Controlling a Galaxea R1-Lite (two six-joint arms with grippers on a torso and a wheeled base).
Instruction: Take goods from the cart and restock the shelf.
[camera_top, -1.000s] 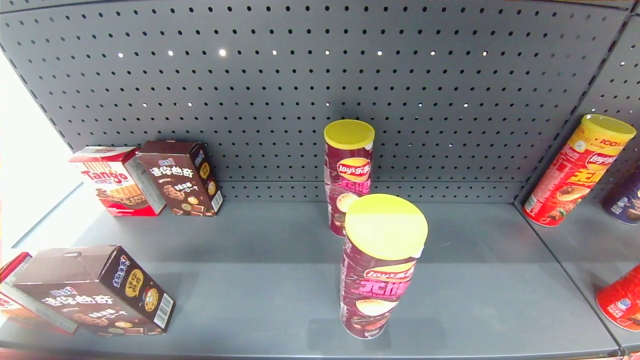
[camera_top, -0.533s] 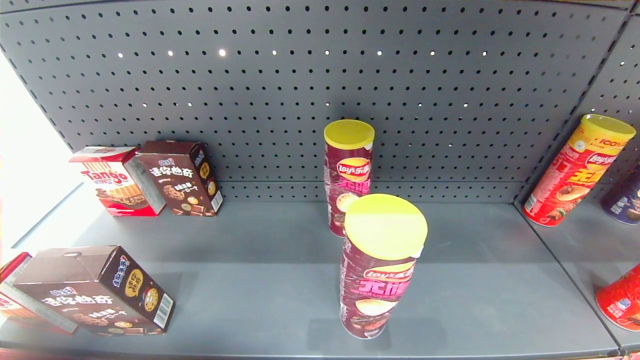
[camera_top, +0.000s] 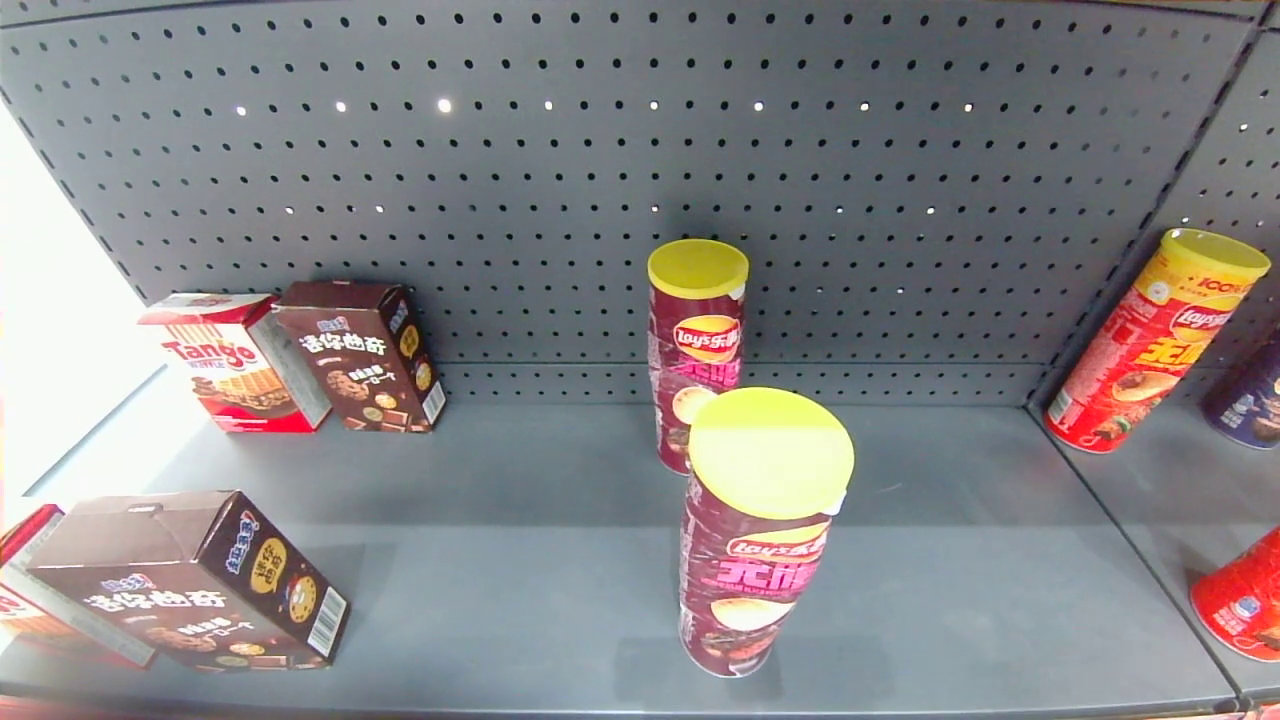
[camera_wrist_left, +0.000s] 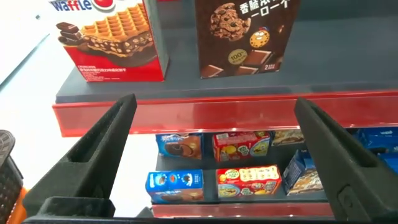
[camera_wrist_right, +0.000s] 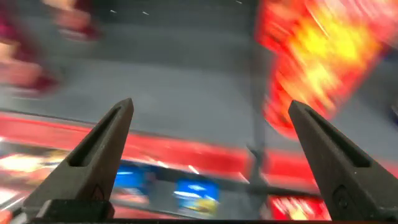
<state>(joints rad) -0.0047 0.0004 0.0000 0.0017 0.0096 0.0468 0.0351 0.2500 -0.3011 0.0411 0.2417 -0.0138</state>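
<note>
Left gripper (camera_wrist_left: 216, 104) gaping at the shelf (camera_wrist_left: 211, 118)
Waffle box (camera_wrist_left: 115, 40) and brown cookie box (camera_wrist_left: 245, 34) sit side by side on it.

A rear maroon can (camera_top: 697, 330) stands upright near the perforated back panel (camera_top: 500, 200), a front maroon can (camera_top: 760, 560) just before it, both yellow-lidded. To the left a wafer box (camera_top: 225, 365) stands just beside a brown cookie box (camera_top: 365, 360); a red can (camera_top: 1150, 340) stands far right

Grey shelf (camera_top: 520, 560) bears upright crisp tubes (camera_top: 755, 565) and snack boxes (camera_top: 190, 590).
</note>
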